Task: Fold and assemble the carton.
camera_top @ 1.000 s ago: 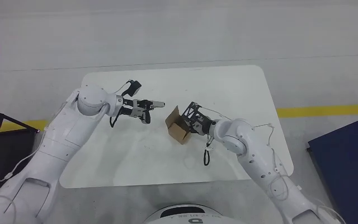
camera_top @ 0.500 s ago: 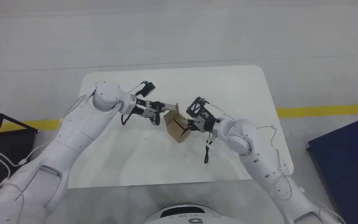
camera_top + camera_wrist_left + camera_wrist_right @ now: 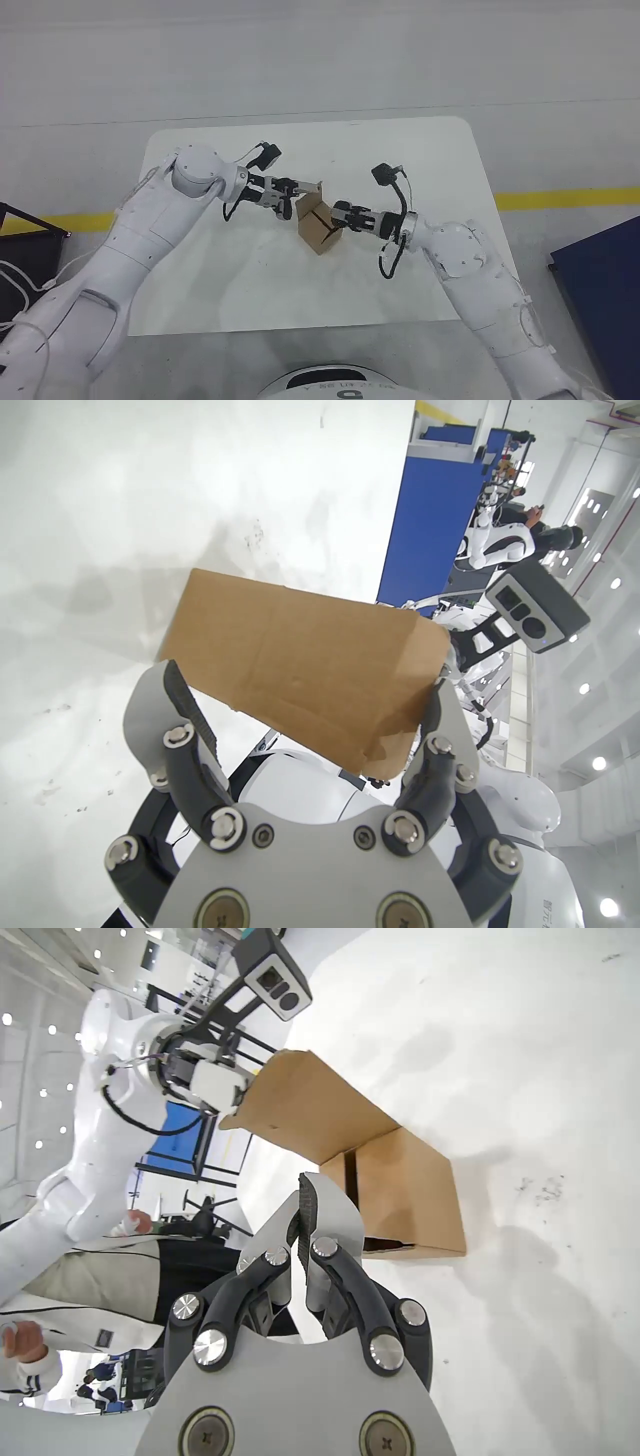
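The left gripper (image 3: 303,678) is holding its two fingers wide apart, and the raised flap (image 3: 305,1103) of the small brown cardboard carton (image 3: 318,228) is lying between them; its tip is touching the free edge of this flap. The right gripper (image 3: 305,1189) is keeping its fingers pressed together with nothing between the pads, and it is pointing at the carton from the right side of the top view, just beside the box wall. I cannot tell whether it is touching the cardboard. The carton is standing a little left of the middle of the top view, between the two grippers, with its flap sticking up and tilting toward the left arm. It is resting on the white table with rounded corners (image 3: 430,160), near the centre of it.
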### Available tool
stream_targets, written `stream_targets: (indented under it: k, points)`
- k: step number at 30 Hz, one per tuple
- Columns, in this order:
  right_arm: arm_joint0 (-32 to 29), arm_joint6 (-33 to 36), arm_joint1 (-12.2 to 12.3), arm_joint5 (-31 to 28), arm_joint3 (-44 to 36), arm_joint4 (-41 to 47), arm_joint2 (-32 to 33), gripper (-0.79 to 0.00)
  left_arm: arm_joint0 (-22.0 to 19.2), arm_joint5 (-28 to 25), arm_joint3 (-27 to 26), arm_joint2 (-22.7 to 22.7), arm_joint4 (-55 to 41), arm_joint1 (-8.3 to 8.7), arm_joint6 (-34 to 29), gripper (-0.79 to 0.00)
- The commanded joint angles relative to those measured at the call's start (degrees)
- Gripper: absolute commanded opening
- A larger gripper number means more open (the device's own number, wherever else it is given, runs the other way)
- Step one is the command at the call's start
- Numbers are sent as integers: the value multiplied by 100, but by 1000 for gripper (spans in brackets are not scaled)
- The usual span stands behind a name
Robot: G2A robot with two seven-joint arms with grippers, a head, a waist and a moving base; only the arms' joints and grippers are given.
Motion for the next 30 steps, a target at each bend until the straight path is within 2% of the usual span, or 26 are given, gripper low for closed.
stream_targets:
  k: [1, 3, 6, 12, 16, 23, 30]
  points:
    - [-144, -398, 61, -123, -395, -1417, 116, -785, 30, -71, 45, -69, -59, 10, -13, 0]
    - [-431, -711, 90, -15, -771, -2259, 54, -785, 66, -156, 56, -133, -121, 20, -50, 0]
    - [-645, -794, 106, 254, -931, -2594, 19, -785, 116, -312, 54, -248, -288, 25, -50, 0]
    - [-766, -170, 171, 245, -601, -2691, 53, -785, 194, -494, -24, -368, -485, 2, 51, 0]
    - [-809, -132, 182, 196, -400, -2817, -63, -785, 236, -539, -7, -407, -586, -17, 34, 0]
    - [-527, -607, 77, 403, 103, -2649, -536, -785, 269, -649, 33, -455, -743, -57, -70, 0]
    - [31, -1261, -108, 735, 883, -2416, -1060, -785, 425, -719, 30, -574, -765, -38, -75, 0]
